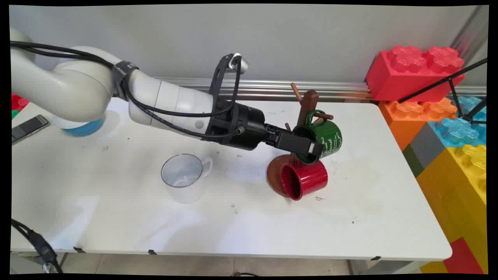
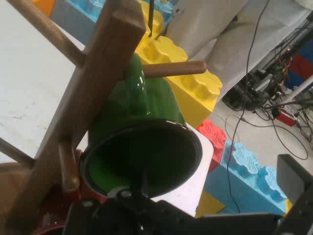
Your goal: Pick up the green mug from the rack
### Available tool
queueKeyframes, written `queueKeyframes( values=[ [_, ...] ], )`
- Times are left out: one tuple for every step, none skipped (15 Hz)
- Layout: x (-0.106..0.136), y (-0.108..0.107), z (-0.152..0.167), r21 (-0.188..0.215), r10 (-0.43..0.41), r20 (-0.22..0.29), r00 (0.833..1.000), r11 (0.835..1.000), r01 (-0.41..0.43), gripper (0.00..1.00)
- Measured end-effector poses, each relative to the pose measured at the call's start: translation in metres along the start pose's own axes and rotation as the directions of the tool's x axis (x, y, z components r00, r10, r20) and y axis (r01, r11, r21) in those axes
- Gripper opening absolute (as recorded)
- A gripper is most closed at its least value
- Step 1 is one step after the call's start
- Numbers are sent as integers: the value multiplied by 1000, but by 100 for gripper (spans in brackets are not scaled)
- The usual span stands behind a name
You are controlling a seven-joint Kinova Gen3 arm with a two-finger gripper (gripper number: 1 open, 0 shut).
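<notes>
A green mug [image 1: 328, 138] hangs tilted against the wooden mug tree [image 1: 308, 103], its handle around an upper peg and its mouth facing my gripper [image 1: 309, 149]. The gripper is open right at the mug's rim, one finger crossing the dark opening. In the hand view the green mug [image 2: 142, 117] fills the middle beside the tree's post [image 2: 93, 83], and one finger [image 2: 295, 183] stands well clear of the rim on the right. A red mug [image 1: 305, 179] hangs tilted from a lower peg above the tree's round brown base [image 1: 273, 171].
A white mug [image 1: 184, 177] stands upright left of the tree. A blue and white bowl [image 1: 83, 127] and a phone [image 1: 29, 127] sit at the far left. Big coloured toy bricks [image 1: 447, 128] are stacked past the table's right edge.
</notes>
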Motion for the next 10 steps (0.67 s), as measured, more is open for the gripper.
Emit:
queueKeyframes(
  values=[
    [0,0,1,1,-6,-1,1000,1000,6,100],
    [0,1,2,2,-12,-3,1000,1000,12,100],
    [1,2,3,2,-18,-4,1000,1000,18,100],
    [1,2,4,2,-21,-5,1000,1000,21,100],
    [1,3,5,2,-26,-6,1000,1000,26,100],
    [1,5,6,2,-32,-8,999,999,32,100],
    [2,6,7,2,-36,-10,999,999,36,100],
    [2,7,8,3,-39,-11,999,999,39,100],
    [2,8,9,5,-42,-13,999,999,42,100],
    [2,9,10,8,-45,-14,999,999,45,100]
  ],
)
